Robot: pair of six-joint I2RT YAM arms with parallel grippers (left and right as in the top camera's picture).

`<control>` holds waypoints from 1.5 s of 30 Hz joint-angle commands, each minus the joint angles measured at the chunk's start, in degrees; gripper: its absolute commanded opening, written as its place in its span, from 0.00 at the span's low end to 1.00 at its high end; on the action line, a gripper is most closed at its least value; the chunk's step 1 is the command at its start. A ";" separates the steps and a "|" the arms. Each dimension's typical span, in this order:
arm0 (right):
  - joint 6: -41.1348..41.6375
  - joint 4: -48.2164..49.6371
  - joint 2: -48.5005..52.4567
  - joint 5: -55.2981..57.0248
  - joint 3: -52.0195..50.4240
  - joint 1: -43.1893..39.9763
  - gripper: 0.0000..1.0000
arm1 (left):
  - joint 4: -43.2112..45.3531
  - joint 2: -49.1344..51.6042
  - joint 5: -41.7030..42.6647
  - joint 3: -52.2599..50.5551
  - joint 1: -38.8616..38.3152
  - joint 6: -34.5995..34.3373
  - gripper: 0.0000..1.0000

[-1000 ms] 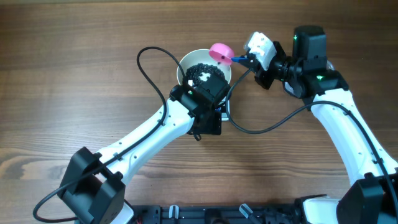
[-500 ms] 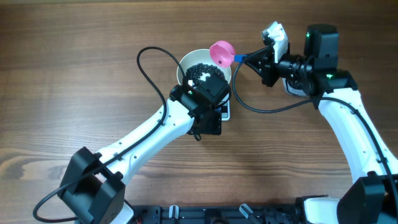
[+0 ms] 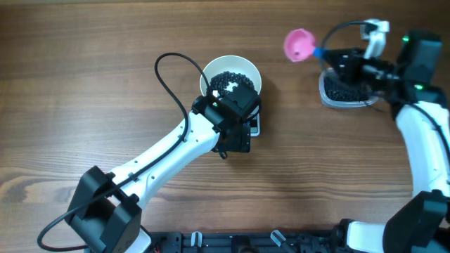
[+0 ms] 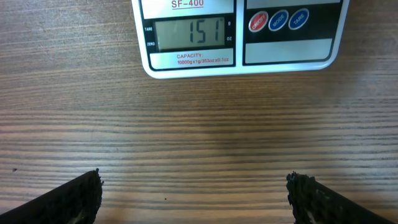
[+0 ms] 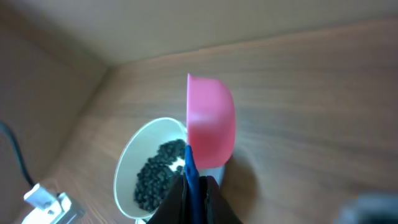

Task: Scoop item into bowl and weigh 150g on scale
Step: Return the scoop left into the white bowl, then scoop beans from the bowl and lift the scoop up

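Matt wood-grain table (image 4: 199, 143), glossy white plastic scale (image 4: 292, 53), smooth pink plastic scoop (image 5: 211, 124).

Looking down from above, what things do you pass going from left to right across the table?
cable → bowl → scoop → tub

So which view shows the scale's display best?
The left wrist view: the scale fills the frame's top edge and its display reads 151 clearly. Overhead, only a sliver shows beneath the bowl and left arm. The right wrist view shows the bowl but no display.
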 commanded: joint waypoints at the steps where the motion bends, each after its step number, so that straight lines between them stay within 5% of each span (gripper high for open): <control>1: 1.64 -2.78 -0.74 2.71 0.31 -8.09 0.04 | 0.00 0.44 -1.14 -0.35 0.11 -0.55 1.00; 7: 1.53 -10.56 -0.72 20.37 0.24 -15.13 0.04 | 0.00 0.44 -1.14 -0.35 0.11 -0.52 1.00; 11: -5.86 -10.80 -0.72 10.86 0.15 -13.79 0.04 | 0.00 0.44 -1.14 -0.35 0.11 -0.55 1.00; 15: -10.43 -6.03 -0.72 -0.15 0.15 -4.46 0.04 | 0.00 0.44 -1.14 -0.35 0.11 -0.55 1.00; 20: -23.37 -2.38 -0.07 1.53 0.15 16.55 0.04 | 0.00 0.44 -1.14 -0.35 0.11 -0.55 1.00; 24: -25.27 -0.20 3.52 6.43 0.15 25.53 0.04 | 0.00 0.44 -1.14 -0.35 0.11 -0.55 1.00; 28: -18.47 2.69 5.09 4.85 0.15 25.77 0.04 | 0.00 0.44 -1.14 -0.35 0.11 -0.55 1.00; 34: -19.19 9.97 5.07 4.85 0.15 24.46 0.04 | 0.00 0.44 -1.14 -0.35 0.11 -0.55 1.00; 45: -25.75 8.70 13.42 5.11 0.15 24.44 0.04 | 0.00 0.44 -1.14 -0.35 0.11 -0.55 1.00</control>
